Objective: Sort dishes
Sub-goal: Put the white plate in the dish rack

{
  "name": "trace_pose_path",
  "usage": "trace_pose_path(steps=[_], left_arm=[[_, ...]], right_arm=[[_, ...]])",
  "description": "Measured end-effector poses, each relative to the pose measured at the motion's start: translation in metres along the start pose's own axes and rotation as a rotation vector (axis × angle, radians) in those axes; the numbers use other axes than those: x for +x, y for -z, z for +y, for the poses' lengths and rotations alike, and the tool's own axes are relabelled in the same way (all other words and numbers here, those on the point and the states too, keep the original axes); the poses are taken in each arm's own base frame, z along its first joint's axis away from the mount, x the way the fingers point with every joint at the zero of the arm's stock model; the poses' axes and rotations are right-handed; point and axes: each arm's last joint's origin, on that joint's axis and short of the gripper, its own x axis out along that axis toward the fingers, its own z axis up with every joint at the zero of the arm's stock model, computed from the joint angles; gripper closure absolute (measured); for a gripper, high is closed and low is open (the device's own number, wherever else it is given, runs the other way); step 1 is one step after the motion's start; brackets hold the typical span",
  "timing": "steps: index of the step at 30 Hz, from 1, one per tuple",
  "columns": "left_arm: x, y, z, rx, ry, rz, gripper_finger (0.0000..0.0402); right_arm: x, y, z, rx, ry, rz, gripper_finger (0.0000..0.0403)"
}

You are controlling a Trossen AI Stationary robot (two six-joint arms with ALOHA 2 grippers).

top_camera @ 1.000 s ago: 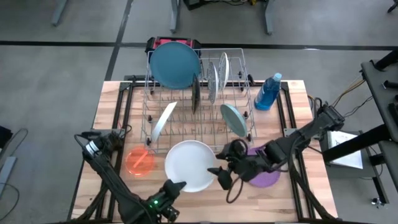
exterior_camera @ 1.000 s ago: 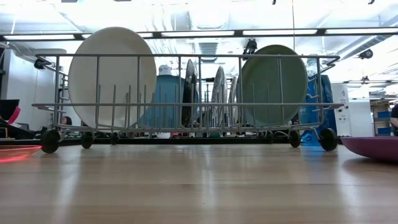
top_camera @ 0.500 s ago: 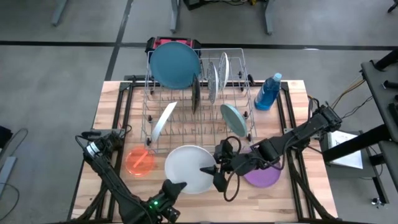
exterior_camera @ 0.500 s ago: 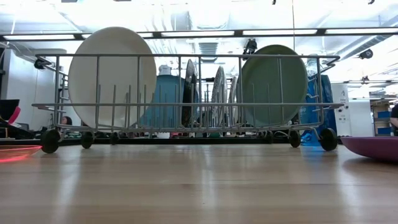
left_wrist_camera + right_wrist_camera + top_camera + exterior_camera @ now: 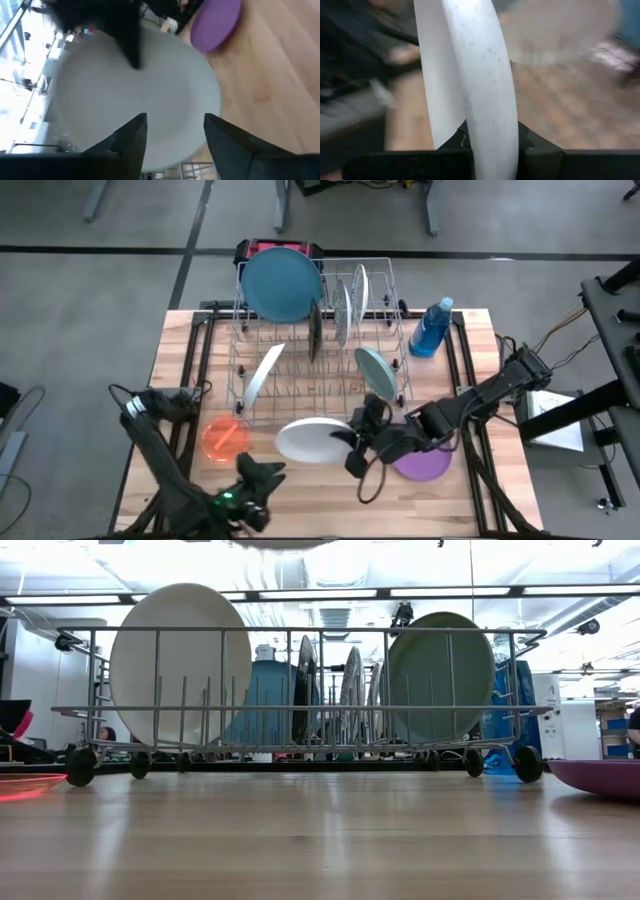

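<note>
While the left gripper point(image 5: 262, 476) sits at the lower centre-left of the high view with its fingers point(image 5: 131, 135) spread apart and holding nothing, the small orange plate point(image 5: 224, 439) lies flat just above it to the left. Right of that, the white plate point(image 5: 312, 439) is tilted up off the table point(image 5: 180, 360) below the wire rack point(image 5: 320, 340). The right gripper point(image 5: 352, 445) pinches its right rim, beside the purple plate point(image 5: 425, 463).

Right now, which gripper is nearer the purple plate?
Right. The right gripper is clamped on the white plate's rim, just beside the purple plate. The left gripper stands open just below and left of the white plate, well away from the purple one.
</note>
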Motion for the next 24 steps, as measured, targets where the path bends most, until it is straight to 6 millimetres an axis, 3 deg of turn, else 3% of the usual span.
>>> trace_pose_path(steps=[4, 8, 12, 19, 24], left_arm=[[-0.014, 0.010, 0.022, -0.054, 0.051, 0.007, 0.0200], [-0.027, 0.025, 0.046, -0.121, 0.064, 0.021, 0.0196], [-0.036, 0.037, 0.069, -0.214, 0.039, -0.007, 0.0196], [-0.049, 0.054, 0.112, -0.376, -0.019, -0.085, 0.0196], [-0.054, 0.063, 0.133, -0.392, -0.106, -0.138, 0.0196]], right_arm=[[-0.002, 0.000, -0.001, -0.108, 0.079, -0.043, 0.0375], [-0.011, 0.005, 0.008, -0.346, 0.118, -0.077, 0.0375], [-0.027, 0.023, 0.029, -0.756, 0.211, -0.114, 0.0375], [-0.058, 0.053, 0.074, -1.461, 0.122, -0.195, 0.0375], [-0.054, 0.079, 0.101, -2.046, 0.188, -0.240, 0.0375]])
